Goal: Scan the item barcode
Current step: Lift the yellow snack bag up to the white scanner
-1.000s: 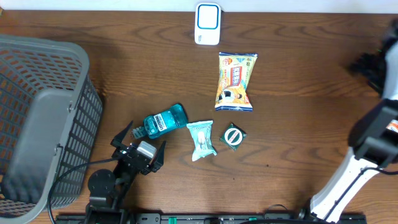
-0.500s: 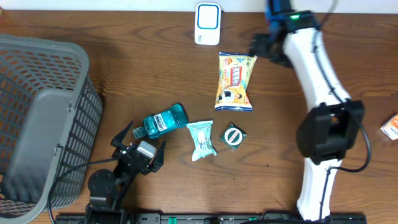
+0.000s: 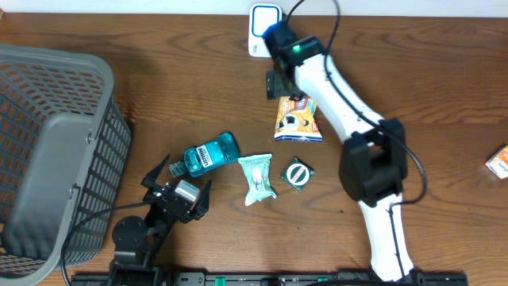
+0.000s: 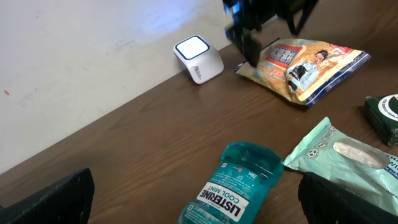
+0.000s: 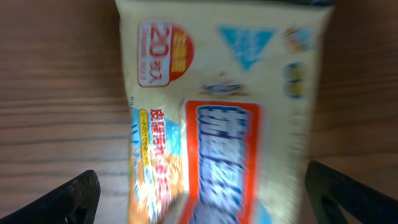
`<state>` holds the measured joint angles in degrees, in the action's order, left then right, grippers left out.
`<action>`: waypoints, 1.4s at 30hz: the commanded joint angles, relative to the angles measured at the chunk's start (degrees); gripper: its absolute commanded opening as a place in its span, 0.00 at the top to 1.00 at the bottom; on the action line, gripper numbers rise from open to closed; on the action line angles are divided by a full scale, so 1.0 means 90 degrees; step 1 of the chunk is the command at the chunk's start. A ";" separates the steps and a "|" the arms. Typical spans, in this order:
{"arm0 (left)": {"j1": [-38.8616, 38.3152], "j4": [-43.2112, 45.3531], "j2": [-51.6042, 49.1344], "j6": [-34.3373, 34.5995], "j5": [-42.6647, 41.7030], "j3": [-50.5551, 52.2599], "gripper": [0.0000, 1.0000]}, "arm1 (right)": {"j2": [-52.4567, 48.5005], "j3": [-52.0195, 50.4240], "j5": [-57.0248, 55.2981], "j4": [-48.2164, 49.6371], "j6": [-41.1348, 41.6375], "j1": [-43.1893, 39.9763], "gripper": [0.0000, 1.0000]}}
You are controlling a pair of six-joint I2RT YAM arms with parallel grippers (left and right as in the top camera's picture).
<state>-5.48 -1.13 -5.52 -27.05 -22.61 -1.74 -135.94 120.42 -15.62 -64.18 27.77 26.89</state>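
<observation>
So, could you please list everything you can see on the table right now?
table: one, brown wood, under everything
basket: one, grey, left side
scanner: one, white with blue, far edge, centre
wipes pack: one, yellow and orange, in front of the scanner
mouthwash bottle: one, teal, lying near the centre
packet: one, pale green, right of the bottle
small box: one, dark green, right of the packet
carton: one, orange, right edge
left pincer: one, black, open, near the bottle
right pincer: one, black, open, over the wipes pack's far end
</observation>
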 commanded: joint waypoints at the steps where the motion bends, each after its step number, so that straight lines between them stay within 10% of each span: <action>1: -0.0027 -0.0126 0.0000 -0.0036 -0.0129 0.0168 0.02 | -0.0447 0.0083 -0.0255 -0.0078 -0.0046 0.0066 0.01; 7: -0.0027 -0.0129 0.0000 -0.0036 -0.0129 0.0168 0.02 | -0.0954 0.0083 -0.0226 -0.0860 -0.0005 0.0056 0.01; 17: -0.0027 -0.0129 0.0000 -0.0036 -0.0129 0.0168 0.02 | -0.1435 0.0080 -0.0231 -0.1350 -0.0794 -0.0002 0.31; 20: -0.0027 -0.0129 0.0000 -0.0036 -0.0129 0.0168 0.02 | -0.1435 0.0083 -0.0192 -0.1345 -0.0930 -0.0002 0.53; 23: -0.0027 -0.0129 0.0000 -0.0036 -0.0129 0.0168 0.02 | -0.1433 0.0240 0.0605 -0.1411 -0.1474 -0.0010 0.98; 32: -0.0027 -0.0126 0.0000 -0.0036 -0.0129 0.0168 0.02 | -0.1421 0.2098 0.5268 -0.3665 -0.3155 -0.0631 0.99; 42: -0.0027 -0.0129 0.0000 -0.0036 -0.0129 0.0168 0.02 | -0.1243 0.2164 0.9005 -0.3704 -0.3313 -0.1525 0.99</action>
<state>-5.48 -1.13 -5.52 -27.05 -22.61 -1.74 -147.72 138.65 45.56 -97.45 0.82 15.33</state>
